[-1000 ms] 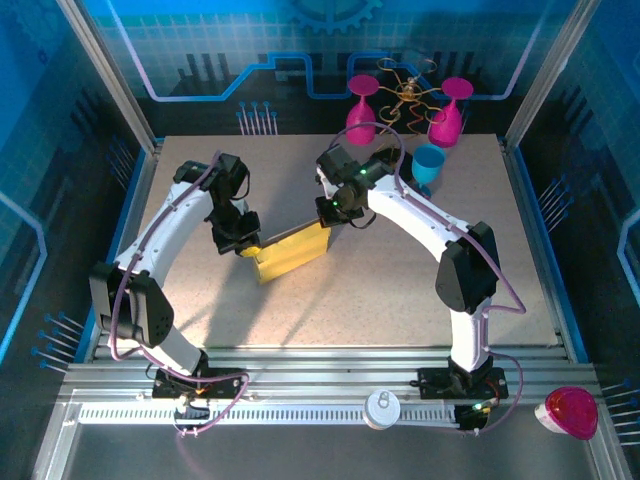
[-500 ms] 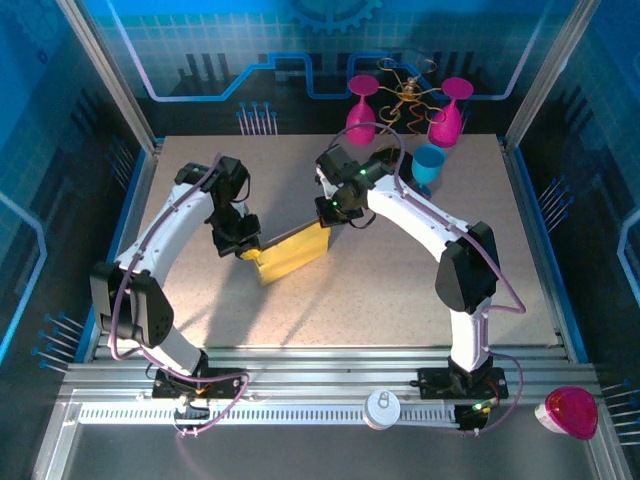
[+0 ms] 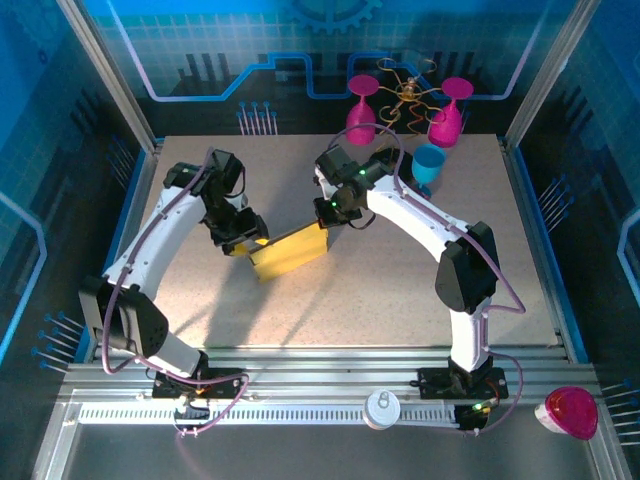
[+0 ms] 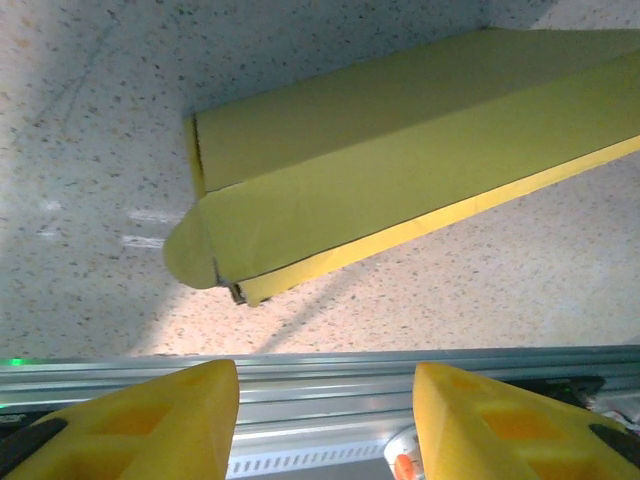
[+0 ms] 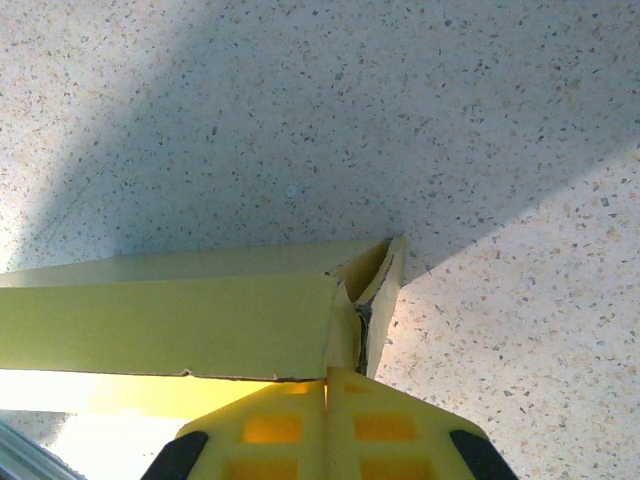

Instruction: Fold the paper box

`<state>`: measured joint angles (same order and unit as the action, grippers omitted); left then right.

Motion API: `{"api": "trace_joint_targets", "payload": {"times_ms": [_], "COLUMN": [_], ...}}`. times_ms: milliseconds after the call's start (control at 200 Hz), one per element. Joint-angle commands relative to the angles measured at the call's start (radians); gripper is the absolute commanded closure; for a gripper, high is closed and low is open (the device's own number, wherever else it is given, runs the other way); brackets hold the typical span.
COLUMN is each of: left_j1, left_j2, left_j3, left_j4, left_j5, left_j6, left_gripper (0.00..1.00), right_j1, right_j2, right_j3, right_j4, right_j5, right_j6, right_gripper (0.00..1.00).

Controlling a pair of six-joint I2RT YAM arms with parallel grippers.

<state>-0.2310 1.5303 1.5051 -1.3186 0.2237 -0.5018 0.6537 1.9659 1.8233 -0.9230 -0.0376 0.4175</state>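
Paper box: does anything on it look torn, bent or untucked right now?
Yes. At the paper box end by the right gripper, the corner gapes open with a ragged, creased edge instead of closing square. At the other end, a rounded tab sticks out untucked.

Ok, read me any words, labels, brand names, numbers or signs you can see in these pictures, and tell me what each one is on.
No text can be read.
The yellow cardboard paper box is plain on every face that shows.
The blue back wall carries a gear and circuit-line graphic, with no letters.
The white round cap on the front rail is too small to tell if it bears any marking.
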Motion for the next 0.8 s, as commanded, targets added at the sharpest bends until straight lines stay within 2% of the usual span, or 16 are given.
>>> {"api": "trace_joint_targets", "payload": {"times_ms": [0, 130, 225, 340, 430, 565, 620, 655, 790], "left_j1": [0.007, -0.01, -0.054, -0.113, -0.129, -0.131, -0.132, -0.136, -0.164], "left_j2": [-0.015, -0.007, 0.001, -0.059, -0.102, -0.106, -0.095, -0.09, -0.058], "left_j3": [0.024, 0.014, 0.018, -0.043, -0.091, -0.131, -0.134, -0.137, -0.148], "left_j4": [-0.053, -0.034, -0.007, 0.127, 0.198, 0.238, 0.249, 0.261, 0.299], "left_j5": [-0.074, -0.08, -0.15, -0.186, -0.181, -0.198, -0.191, -0.187, -0.172], "left_j6": [0.083, 0.171, 0.255, 0.399, 0.492, 0.629, 0.664, 0.686, 0.742], "left_gripper": [0.48, 0.44, 0.43, 0.39, 0.32, 0.3, 0.29, 0.22, 0.16], "right_j1": [0.003, 0.003, 0.003, 0.002, 0.002, 0.001, 0.001, 0.001, 0.001], "right_j2": [0.018, 0.019, 0.02, 0.022, 0.023, 0.023, 0.024, 0.024, 0.025], "right_j3": [-0.005, -0.002, 0.0, 0.003, 0.004, 0.002, 0.003, 0.004, 0.004], "right_j4": [-0.018, -0.017, -0.02, -0.022, -0.025, -0.026, -0.027, -0.028, -0.03], "right_j5": [-0.023, -0.023, -0.025, -0.026, -0.024, -0.025, -0.026, -0.025, -0.026], "right_j6": [-0.009, -0.009, -0.009, -0.008, -0.01, -0.011, -0.011, -0.013, -0.015], "right_gripper": [1.0, 1.0, 1.0, 1.0, 1.0, 1.0, 1.0, 1.0, 1.0]}}
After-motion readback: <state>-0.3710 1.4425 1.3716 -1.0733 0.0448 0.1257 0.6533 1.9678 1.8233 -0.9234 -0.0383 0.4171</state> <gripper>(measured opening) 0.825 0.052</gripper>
